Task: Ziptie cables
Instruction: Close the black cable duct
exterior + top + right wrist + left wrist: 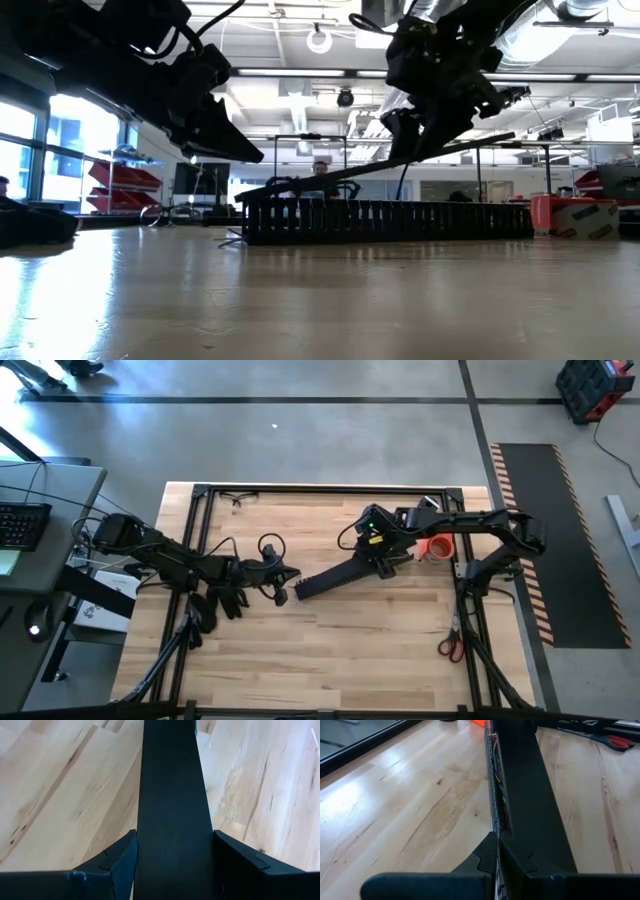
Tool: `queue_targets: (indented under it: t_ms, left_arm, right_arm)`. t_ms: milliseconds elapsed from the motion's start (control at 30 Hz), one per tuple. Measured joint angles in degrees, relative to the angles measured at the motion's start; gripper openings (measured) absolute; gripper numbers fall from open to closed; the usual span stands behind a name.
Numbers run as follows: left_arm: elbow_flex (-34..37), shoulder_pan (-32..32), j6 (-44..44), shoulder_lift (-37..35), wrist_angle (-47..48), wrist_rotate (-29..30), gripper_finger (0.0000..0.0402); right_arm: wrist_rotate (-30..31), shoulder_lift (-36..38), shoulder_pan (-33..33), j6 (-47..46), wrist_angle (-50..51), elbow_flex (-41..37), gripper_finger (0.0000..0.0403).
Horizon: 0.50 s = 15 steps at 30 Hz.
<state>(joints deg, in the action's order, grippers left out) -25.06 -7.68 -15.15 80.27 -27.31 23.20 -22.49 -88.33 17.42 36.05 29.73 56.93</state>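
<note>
Pinched shut, left gripper (498, 845), left of table (350, 650) centre, fingers (482, 862) meeting on nothing, cables (496, 795) beyond them. Thin reddish, dark and pale, running straight away from the fingers, tucked along the side of the channel (390, 220). Just above, flat black strip (170, 795), tilted, one end up. Farther along, clamped on that strip from both sides, right gripper (174, 834), right of centre. Well beyond, near the table's right edge, scissors (450, 648).
</note>
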Motion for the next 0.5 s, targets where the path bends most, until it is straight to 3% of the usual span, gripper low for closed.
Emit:
queue_targets:
  t_ms: [500]
  left_arm:
    - [0.0, 0.18, 1.35, 0.0, 0.02, 0.49, 0.0]
  right_arm:
    - [3.05, 0.76, 0.2, 0.42, -1.51, 0.0, 0.0205]
